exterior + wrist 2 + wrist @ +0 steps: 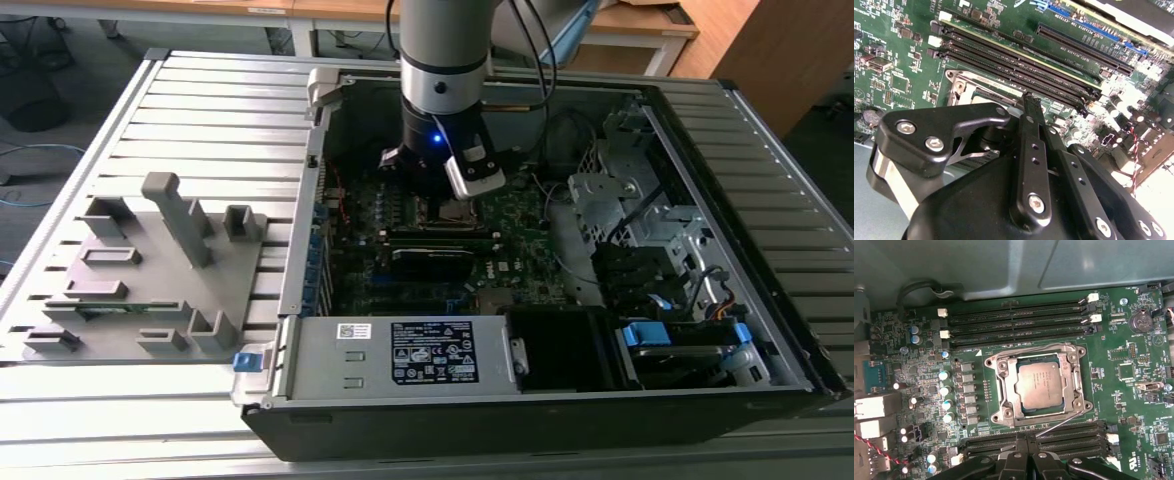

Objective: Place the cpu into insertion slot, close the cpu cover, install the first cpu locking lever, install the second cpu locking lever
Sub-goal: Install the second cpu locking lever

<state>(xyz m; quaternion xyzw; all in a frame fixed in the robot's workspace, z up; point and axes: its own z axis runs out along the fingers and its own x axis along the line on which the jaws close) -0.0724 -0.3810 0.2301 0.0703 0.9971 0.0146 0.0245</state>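
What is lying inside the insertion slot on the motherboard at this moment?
In the first wrist view, the cpu lies flat in the insertion slot, silver top showing through the cpu cover cut-out. The cover frame hides the chip's edges, and the chip hides the slot's contacts.

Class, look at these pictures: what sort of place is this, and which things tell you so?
Probably a robotics lab or test workshop: an open computer case lies on a slatted metal table, a grey fixture beside it, desks behind.
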